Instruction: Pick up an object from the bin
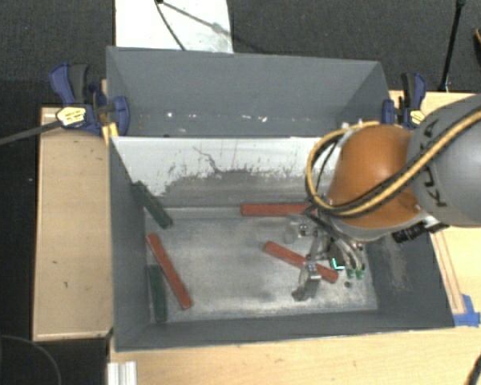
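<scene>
Camera view: bin [224, 243] with red sticks [169, 272]

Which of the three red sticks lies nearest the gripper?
The slanted red stick right of centre, at the gripper; the back-wall stick and left stick lie farther off.

Camera above the bin [240, 87], apparently tilted slightly.
</scene>
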Tool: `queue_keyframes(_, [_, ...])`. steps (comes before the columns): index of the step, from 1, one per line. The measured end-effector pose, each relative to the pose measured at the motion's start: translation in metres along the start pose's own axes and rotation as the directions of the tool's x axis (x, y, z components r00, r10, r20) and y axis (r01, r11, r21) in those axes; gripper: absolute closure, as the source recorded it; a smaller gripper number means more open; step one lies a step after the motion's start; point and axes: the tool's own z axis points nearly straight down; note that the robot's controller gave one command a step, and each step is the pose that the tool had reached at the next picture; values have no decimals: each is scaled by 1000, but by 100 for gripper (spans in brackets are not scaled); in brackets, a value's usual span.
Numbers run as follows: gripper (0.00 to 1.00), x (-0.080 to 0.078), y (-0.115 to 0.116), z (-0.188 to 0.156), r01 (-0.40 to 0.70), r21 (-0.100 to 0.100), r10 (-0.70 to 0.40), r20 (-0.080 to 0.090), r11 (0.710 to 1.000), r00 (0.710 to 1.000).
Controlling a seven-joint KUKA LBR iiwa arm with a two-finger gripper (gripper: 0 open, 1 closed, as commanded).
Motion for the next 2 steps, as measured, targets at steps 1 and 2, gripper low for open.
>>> queue_keyframes(1, [0, -14, -30, -86, 88, 3, -88, 15, 996, 996])
queue_keyframes(2, [0, -41, -52, 59, 12, 0, -12, 1, 1000, 1000])
